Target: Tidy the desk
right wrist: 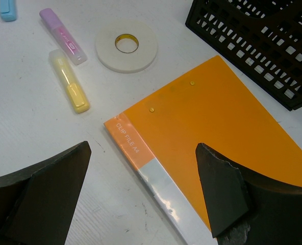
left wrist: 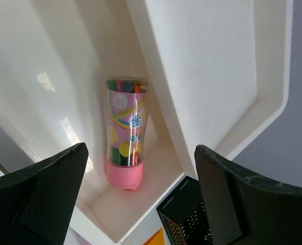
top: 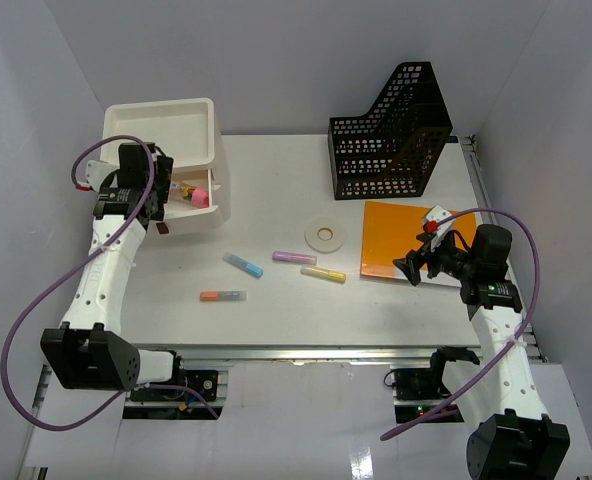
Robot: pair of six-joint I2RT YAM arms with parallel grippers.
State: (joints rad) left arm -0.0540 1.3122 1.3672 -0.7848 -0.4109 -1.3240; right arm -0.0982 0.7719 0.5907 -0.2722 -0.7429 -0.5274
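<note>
Left gripper point(left wrist: 140, 153), jaws apart, hangs over the pink marker tube point(left wrist: 124, 132) in the open drawer point(left wrist: 49, 61) — withdraw straight, clear of the walls. Right gripper point(right wrist: 143, 148), likewise apart, hovers above the orange notepad point(right wrist: 212, 117) on the desk point(top: 276, 320).

On the desk point(top: 276, 315), tape roll point(top: 326, 234) lies between drawer box point(top: 176, 130) and notepad point(top: 396, 238).

The desk point(top: 276, 305) is a flat white rectangular tabletop, metal rail along its near edge, white walls around
</note>
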